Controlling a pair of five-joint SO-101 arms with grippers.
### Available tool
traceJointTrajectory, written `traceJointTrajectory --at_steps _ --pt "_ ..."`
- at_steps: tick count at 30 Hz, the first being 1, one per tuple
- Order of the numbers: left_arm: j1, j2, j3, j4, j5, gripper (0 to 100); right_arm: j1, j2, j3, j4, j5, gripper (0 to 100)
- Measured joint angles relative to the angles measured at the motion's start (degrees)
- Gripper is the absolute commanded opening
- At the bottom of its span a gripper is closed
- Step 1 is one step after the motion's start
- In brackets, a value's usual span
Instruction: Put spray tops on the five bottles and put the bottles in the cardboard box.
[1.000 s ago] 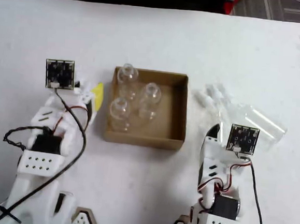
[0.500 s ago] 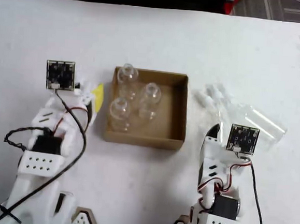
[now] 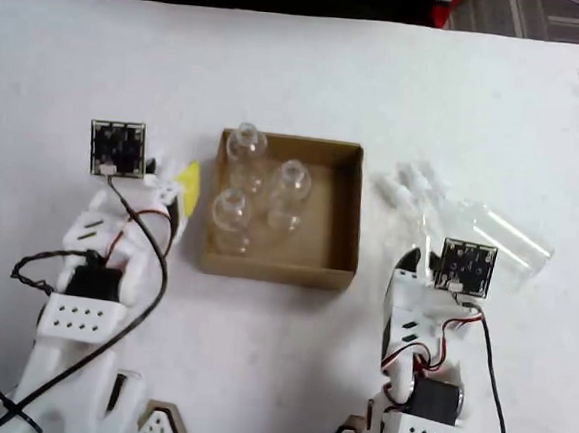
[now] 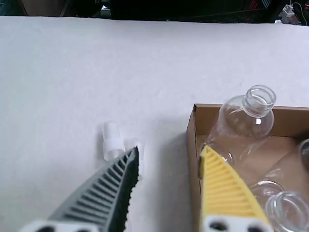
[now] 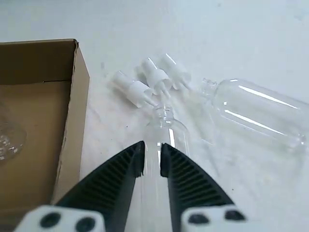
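Cardboard box (image 3: 335,225), clear round bottles (image 3: 290,183) (open-necked), ribbed left end effector (image 4: 170,150) parted.

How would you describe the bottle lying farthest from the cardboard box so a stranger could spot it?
Find the cardboard box mid-table. To its right lie white spray tops. Past them, on its side, is your clear uncapped bottle; the other loose bottle lies nearer the box, beside the tops.
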Motion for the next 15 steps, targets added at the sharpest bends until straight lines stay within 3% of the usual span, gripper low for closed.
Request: traceJointTrajectory --at_steps 2,15 --pt "0.0 0.0 0.0 0.0 0.0 2 0.0 0.0 0.0 0.0 0.0 5.3" --pt "0.0 0.0 0.0 0.0 -1.5 9 3.1 0.0 0.0 -4.4 0.0 5.3"
